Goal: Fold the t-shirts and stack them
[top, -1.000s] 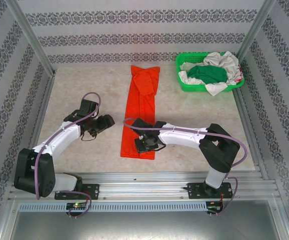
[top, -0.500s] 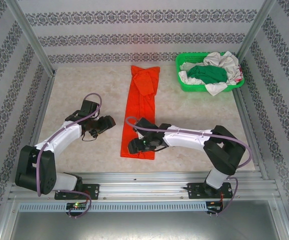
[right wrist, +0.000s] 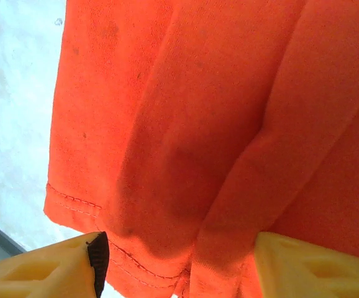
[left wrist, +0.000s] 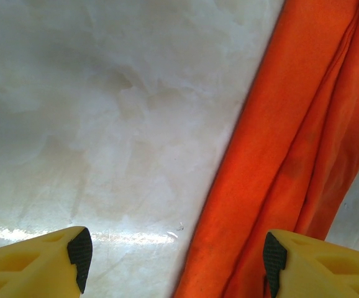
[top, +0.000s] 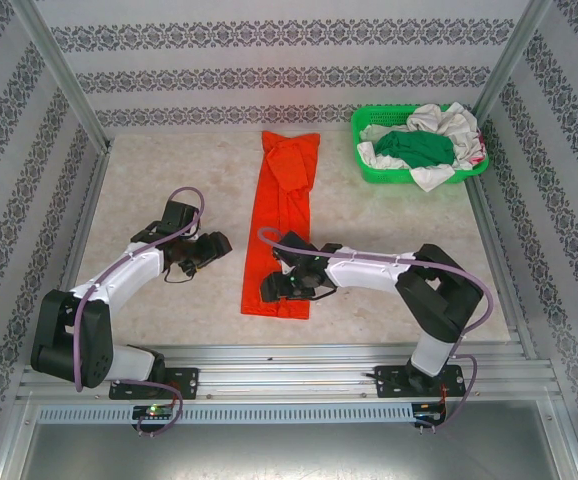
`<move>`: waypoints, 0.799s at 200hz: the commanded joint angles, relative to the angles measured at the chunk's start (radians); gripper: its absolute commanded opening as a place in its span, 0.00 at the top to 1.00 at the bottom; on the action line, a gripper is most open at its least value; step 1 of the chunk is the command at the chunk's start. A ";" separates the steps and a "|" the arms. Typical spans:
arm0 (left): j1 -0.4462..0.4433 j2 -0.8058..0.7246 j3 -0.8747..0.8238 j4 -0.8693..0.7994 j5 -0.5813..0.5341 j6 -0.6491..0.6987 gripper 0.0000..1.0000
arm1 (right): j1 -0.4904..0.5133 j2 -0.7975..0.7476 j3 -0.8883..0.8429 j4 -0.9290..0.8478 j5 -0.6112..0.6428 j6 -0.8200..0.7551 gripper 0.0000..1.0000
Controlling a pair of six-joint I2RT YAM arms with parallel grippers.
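Observation:
An orange-red t-shirt [top: 284, 215], folded lengthwise into a long narrow strip, lies flat in the middle of the table. My right gripper [top: 272, 290] hovers low over its near hem, open. In the right wrist view the stitched hem [right wrist: 136, 261] lies between the spread fingers of that gripper [right wrist: 178, 257], with nothing pinched. My left gripper [top: 219, 243] is open just left of the strip. In the left wrist view that gripper [left wrist: 176, 257] straddles the shirt's left edge [left wrist: 248, 186] and bare table. A dark green t-shirt [top: 414, 148] and a white one [top: 444, 122] are heaped in the basket.
A green plastic lattice basket [top: 361, 150] stands at the back right corner of the table. Patterned walls and metal posts enclose the table on three sides. Bare marbled tabletop [top: 169, 170] stretches left of the orange strip and between it and the basket.
My right gripper has opened and shifted a little left over the shirt's near hem. The left arm has barely moved.

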 commanded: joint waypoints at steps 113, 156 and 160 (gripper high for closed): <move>0.009 -0.018 -0.021 0.017 0.007 -0.022 0.26 | 0.109 0.119 0.345 -0.386 0.430 -0.285 0.32; 0.009 -0.019 -0.016 0.009 0.005 -0.019 0.26 | 0.158 0.226 0.431 -0.473 0.571 -0.287 0.26; 0.008 -0.020 -0.015 0.008 0.002 -0.017 0.26 | 0.160 0.231 0.432 -0.475 0.578 -0.285 0.26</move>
